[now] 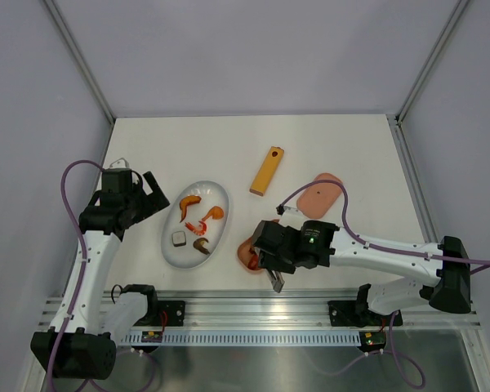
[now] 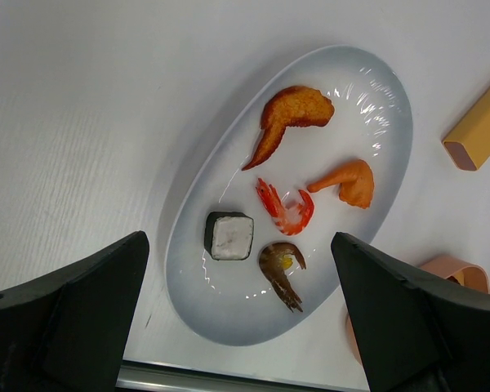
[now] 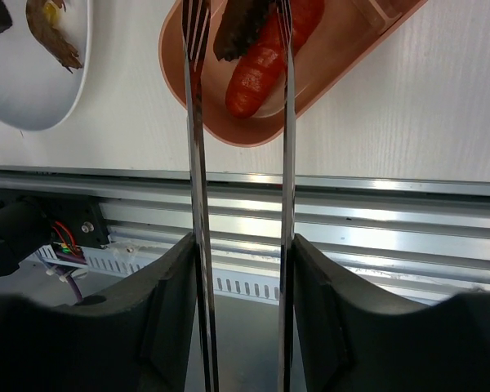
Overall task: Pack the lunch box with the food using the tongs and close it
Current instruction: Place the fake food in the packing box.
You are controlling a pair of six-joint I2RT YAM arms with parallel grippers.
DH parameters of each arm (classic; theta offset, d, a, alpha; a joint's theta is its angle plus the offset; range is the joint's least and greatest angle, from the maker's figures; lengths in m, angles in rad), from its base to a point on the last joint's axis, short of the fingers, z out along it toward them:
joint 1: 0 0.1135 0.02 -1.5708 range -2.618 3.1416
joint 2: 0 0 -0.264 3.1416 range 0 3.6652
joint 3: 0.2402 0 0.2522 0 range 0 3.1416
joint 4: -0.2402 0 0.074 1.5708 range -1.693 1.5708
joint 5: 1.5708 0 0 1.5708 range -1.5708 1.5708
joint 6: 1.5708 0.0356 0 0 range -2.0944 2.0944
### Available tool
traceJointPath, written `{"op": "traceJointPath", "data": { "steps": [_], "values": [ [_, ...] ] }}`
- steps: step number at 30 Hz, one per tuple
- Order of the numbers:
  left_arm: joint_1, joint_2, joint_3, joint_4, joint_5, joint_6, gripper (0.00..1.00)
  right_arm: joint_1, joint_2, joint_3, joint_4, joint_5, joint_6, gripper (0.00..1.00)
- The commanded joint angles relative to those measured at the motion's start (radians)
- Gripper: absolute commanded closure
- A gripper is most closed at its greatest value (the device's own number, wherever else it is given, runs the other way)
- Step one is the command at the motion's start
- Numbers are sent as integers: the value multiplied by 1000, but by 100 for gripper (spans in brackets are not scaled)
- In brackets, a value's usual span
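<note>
White tabletop, grey walls behind. On it the lunch box (image 3: 331, 61) sits at the near edge, just right of the white oval plate (image 2: 376, 98), probably to keep carries short. Its lid (image 1: 322, 193) lies apart, farther right, leaving the tray open for packing. Over the box, the right gripper (image 3: 242, 245) squeezes both arms of the tongs (image 3: 196, 180). Their tips straddle a dark brown piece (image 3: 241, 28) beside a red sausage (image 3: 261, 69); whether it is pinched or released, I cannot tell. Left of the plate, the left gripper (image 1: 157, 194) hangs spread wide and empty, clear of a red shrimp (image 2: 284, 211) and a cube (image 2: 229, 235).
</note>
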Motion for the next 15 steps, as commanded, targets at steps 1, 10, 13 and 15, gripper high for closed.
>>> {"op": "traceJointPath", "data": {
  "steps": [1,10,13,15],
  "values": [
    [5,-16,0,38,22,12,1,5,-28,13,24,18,8,46],
    [3,-13,0,42,24,7,1,5,-12,39,29,17,-34,46],
    [5,-11,1,42,21,7,1,5,-21,46,30,31,-44,50],
    [3,-11,3,41,18,9,1,5,-42,49,26,75,-49,63]
  ]
}}
